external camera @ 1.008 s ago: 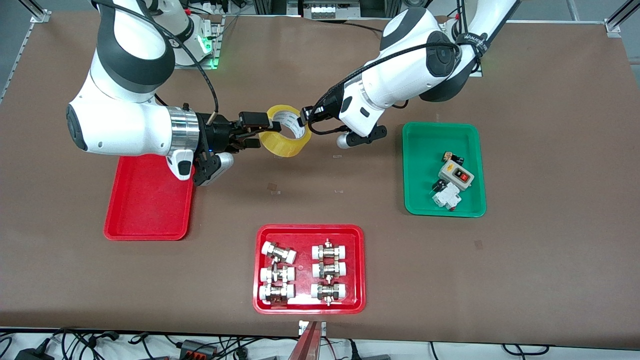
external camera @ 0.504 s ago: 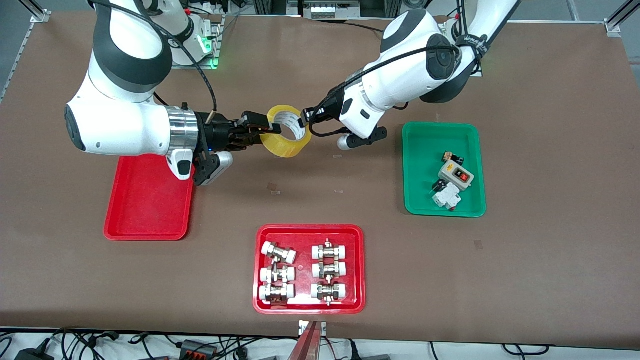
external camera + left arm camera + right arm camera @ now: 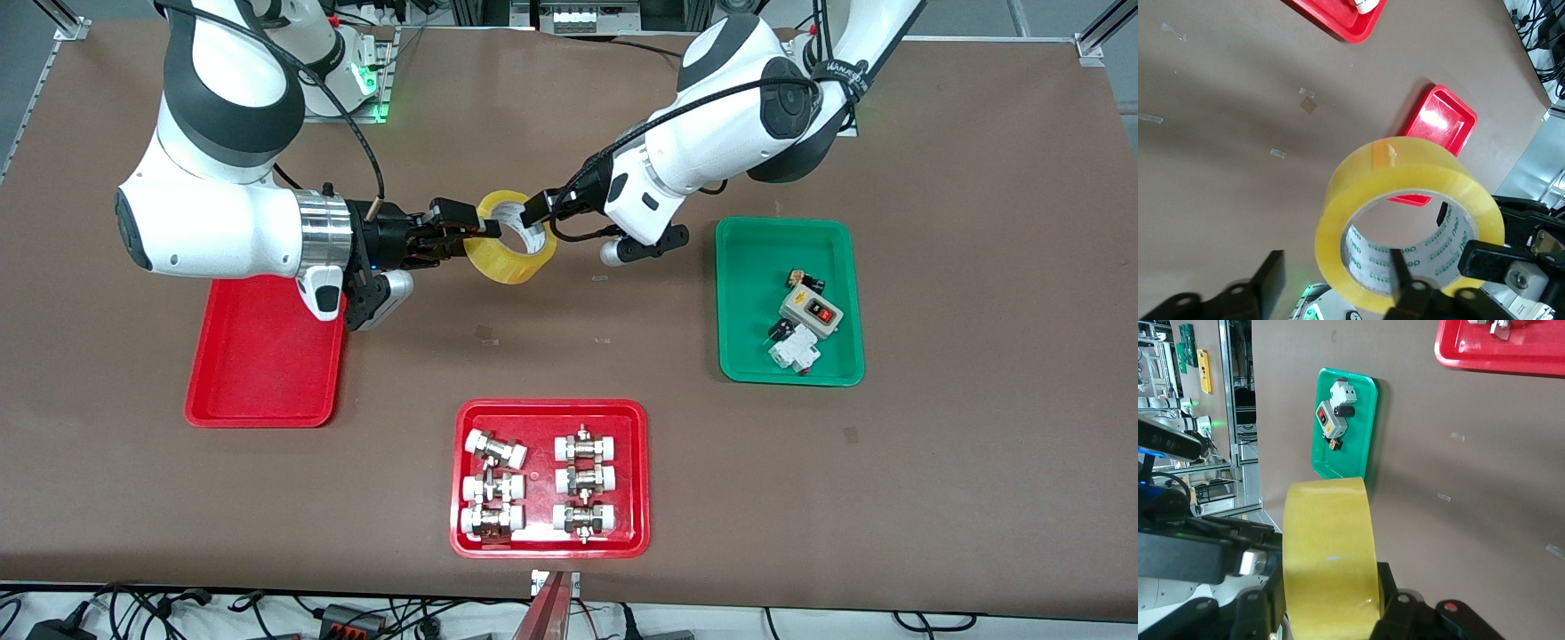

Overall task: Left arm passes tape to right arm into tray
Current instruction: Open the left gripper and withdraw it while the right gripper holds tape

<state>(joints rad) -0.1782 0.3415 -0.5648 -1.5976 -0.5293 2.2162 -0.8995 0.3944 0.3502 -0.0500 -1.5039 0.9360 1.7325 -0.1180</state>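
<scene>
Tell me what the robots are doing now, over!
Right gripper shut on tape, mid-air over bare table. Left gripper open at the roll, letting go. Tray waits under right arm. Nothing in the way.

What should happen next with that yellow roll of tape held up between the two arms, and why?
Probably the left gripper backs away: its fingers look open, while the right gripper is shut on the translucent yellow tape roll above the table, beside the plain red tray.

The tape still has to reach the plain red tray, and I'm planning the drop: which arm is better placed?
Right. The right gripper is shut on the tape, the tray lies beside that arm, and the left gripper has opened.
</scene>
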